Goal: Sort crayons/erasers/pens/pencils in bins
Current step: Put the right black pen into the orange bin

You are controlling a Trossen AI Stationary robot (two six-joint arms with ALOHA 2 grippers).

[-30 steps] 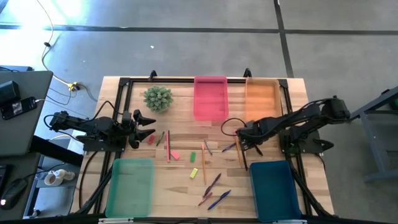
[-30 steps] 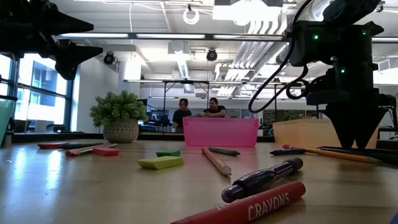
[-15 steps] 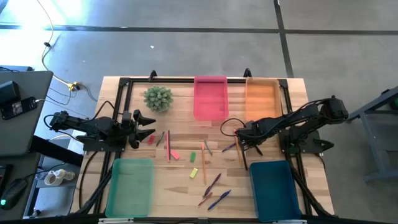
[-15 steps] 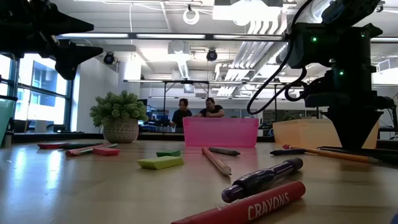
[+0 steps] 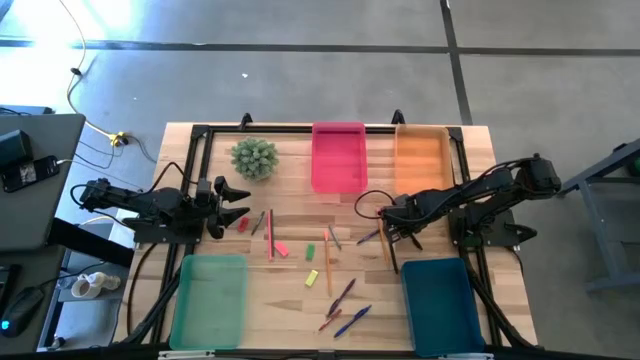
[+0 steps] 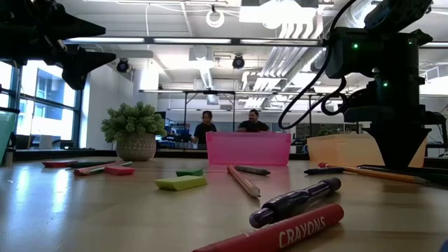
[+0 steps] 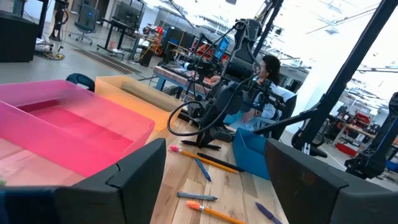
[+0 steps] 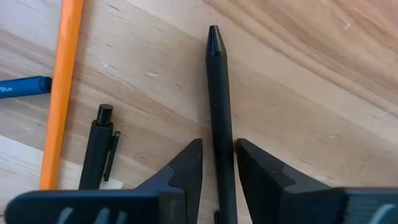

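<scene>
My right gripper (image 5: 392, 238) points straight down at the table's right side, between the orange bin (image 5: 421, 160) and the teal bin (image 5: 441, 305), closing on a black pen (image 8: 217, 93) that lies flat on the wood. An orange pencil (image 8: 62, 93), a shorter black pen (image 8: 96, 149) and a blue crayon (image 8: 22, 87) lie just beside it. My left gripper (image 5: 238, 203) waits open and level at the table's left edge, holding nothing. Erasers in red (image 5: 281, 249), green (image 5: 310, 252) and yellow (image 5: 312, 278) lie mid-table among pencils (image 5: 327, 258). The pink bin (image 5: 338, 157) and the green bin (image 5: 209, 300) stand apart. My right gripper (image 8: 219, 155) has the black pen's barrel (image 8: 222, 146) between its two fingers, well back from the pointed tip (image 8: 213, 34). The fingers come from above, pointing down, and lie across the pen. The pen rests flat on the table.
A potted plant (image 5: 254, 157) stands at the far left of the table. Purple and blue pens and a red crayon (image 6: 280, 234) lie near the front edge. A black frame (image 5: 300, 128) runs round the tabletop. People sit in the room behind the table.
</scene>
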